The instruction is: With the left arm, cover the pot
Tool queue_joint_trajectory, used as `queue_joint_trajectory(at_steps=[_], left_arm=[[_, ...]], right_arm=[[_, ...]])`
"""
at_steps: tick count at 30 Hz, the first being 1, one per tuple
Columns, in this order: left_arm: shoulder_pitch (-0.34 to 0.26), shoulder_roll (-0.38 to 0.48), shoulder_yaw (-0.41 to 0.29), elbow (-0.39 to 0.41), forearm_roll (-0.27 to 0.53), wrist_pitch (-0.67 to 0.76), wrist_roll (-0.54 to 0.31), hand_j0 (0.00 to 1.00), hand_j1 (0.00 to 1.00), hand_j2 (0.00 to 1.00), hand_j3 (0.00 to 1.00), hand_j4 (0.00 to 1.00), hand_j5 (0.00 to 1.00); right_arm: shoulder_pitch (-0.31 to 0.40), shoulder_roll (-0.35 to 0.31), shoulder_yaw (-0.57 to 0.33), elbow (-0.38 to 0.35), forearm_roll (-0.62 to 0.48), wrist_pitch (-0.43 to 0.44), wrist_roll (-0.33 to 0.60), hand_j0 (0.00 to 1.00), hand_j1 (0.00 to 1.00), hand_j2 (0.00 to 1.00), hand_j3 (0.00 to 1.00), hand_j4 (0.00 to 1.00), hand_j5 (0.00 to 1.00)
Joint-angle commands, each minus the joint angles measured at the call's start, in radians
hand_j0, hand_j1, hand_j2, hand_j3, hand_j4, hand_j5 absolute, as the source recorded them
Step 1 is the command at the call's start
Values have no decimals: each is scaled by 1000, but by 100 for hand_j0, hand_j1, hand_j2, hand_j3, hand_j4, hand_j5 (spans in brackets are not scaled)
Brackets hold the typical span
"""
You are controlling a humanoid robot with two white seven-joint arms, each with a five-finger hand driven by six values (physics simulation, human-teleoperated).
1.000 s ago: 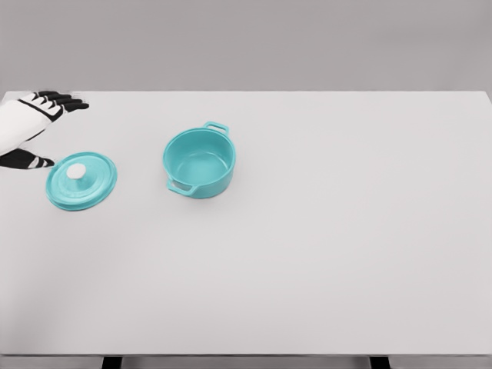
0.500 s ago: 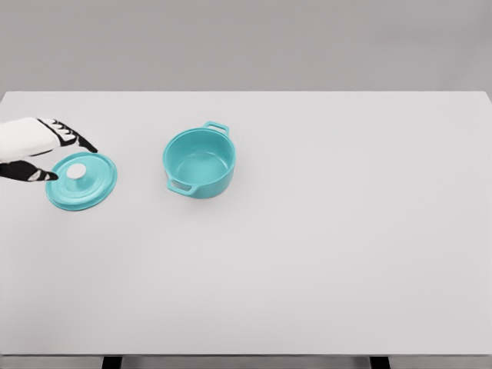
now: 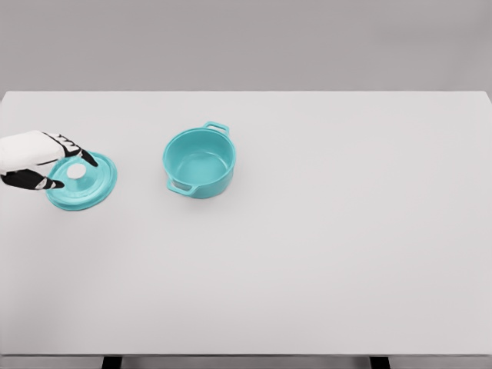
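A teal lid (image 3: 94,187) with a white knob (image 3: 74,172) lies flat on the white table at the far left. My left hand (image 3: 76,174) comes in from the left edge and hovers over the lid. Its black fingers (image 3: 86,157) and thumb are spread on either side of the knob, with small gaps to it. The hand covers the lid's left edge. The teal pot (image 3: 200,162) stands uncovered to the right of the lid, with one handle pointing back and one pointing front-left. It looks empty. The right arm is out of view.
The white table (image 3: 323,246) spans the whole view, with its front edge near the bottom of the picture. A grey wall stands behind it. Nothing else lies on it.
My left hand has come down and forward from behind the lid to sit over its knob, fingers curling in. Lid and pot have not moved.
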Motion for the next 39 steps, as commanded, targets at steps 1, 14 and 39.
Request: queue_joint_trajectory(at_steps=[1,14,39], left_arm=[[0,-13,0,35,4,2,0,74,74,74,74,74,74],[-32,-102,0,128,-39,2,0,73,73,73,73,73,73],[-69,-150,3,245,-123,2,0,73,73,73,73,73,73]], right_arm=[[0,0,0,0,0,0,0,100,100,100,100,100,100],[0,0,0,0,0,0,0,100,100,100,100,100,100],[0,0,0,0,0,0,0,100,100,100,100,100,100]])
